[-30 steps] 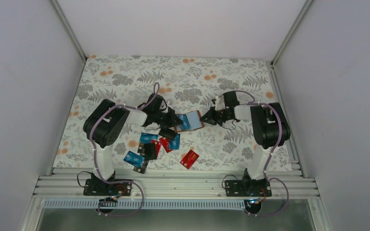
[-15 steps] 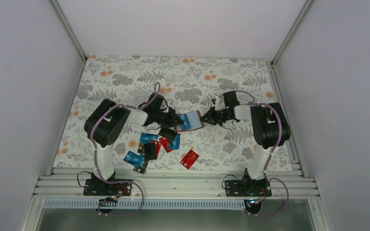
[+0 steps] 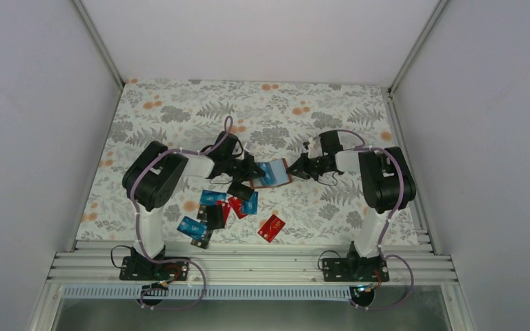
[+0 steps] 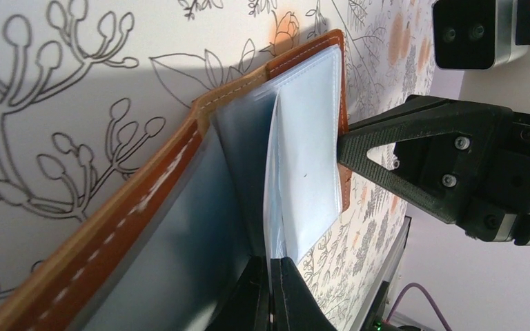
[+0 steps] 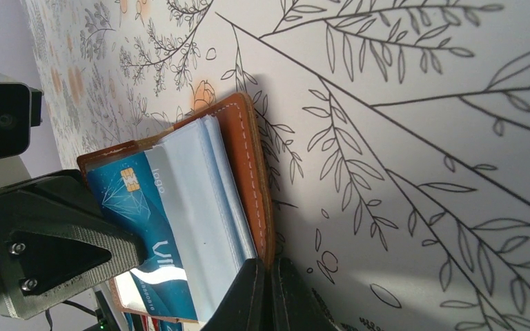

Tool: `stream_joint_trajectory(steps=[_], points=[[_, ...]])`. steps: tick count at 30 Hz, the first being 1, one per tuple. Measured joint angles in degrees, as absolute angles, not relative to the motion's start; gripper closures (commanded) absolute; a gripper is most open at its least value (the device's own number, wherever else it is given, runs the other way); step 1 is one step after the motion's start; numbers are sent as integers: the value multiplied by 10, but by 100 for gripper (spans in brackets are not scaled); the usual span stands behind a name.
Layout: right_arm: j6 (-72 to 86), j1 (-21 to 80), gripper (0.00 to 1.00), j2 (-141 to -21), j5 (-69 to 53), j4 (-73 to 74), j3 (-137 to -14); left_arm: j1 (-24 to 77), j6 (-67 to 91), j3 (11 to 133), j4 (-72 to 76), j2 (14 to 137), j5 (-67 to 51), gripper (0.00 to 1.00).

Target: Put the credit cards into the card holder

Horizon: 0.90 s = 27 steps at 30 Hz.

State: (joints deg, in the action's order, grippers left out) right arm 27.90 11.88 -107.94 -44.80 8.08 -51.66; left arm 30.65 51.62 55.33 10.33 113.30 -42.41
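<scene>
we hold the card holder (image 3: 271,174) open mid-table. our left gripper (image 4: 270,265) pinches a clear sleeve (image 4: 297,207) to part a pocket, and our right gripper (image 5: 269,265) pinches the card holder's right edge, anchoring it. loose credit cards (image 3: 224,207) lie nearer.

Floral-clothed table (image 3: 179,110) — open card holder (image 3: 280,178) mid-table, credit cards (image 3: 271,227) scattered toward the near edge.

The card holder (image 3: 271,174) lies on the table (image 3: 179,110) behind the credit cards (image 3: 237,205).
</scene>
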Motion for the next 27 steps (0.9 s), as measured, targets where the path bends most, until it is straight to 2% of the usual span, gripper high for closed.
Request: stream_joint_trajectory(steps=[27], points=[[298,123,95,-1079,-446,73,-514,325,533,588,113,1169,-429,98]])
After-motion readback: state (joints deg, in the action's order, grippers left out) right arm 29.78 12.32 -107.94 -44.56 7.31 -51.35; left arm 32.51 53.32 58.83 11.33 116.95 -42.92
